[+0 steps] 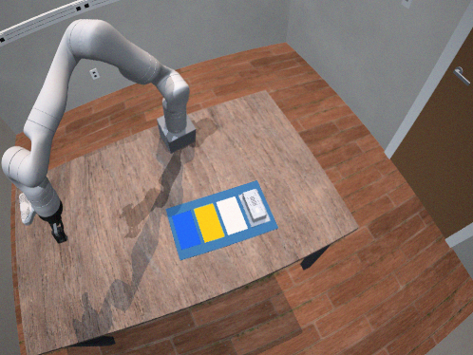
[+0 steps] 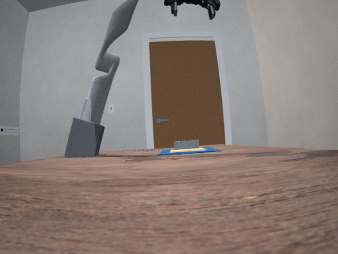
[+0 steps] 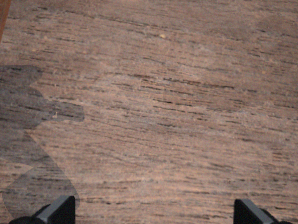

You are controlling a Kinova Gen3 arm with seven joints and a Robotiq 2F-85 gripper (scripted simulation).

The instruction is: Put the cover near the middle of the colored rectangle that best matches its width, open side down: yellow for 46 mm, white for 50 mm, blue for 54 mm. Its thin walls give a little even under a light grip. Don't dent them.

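Observation:
The cover (image 1: 255, 204) (image 2: 186, 144) is a small pale grey box. It rests on the right end of the blue mat (image 1: 185, 252) (image 2: 212, 149), just right of the white rectangle (image 1: 232, 215). The yellow rectangle (image 1: 209, 222) lies in the middle and the blue rectangle (image 1: 185, 230) at the left. My gripper (image 1: 60, 235) (image 2: 192, 11) (image 3: 150, 212) is open and empty. It hangs high over the table's left side, far from the mat. The wrist view shows only bare wood between the fingertips.
The arm's grey base block (image 1: 177, 134) (image 2: 83, 137) stands at the back of the wooden table (image 1: 285, 157). A brown door (image 2: 186, 92) is behind the table in the exterior view.

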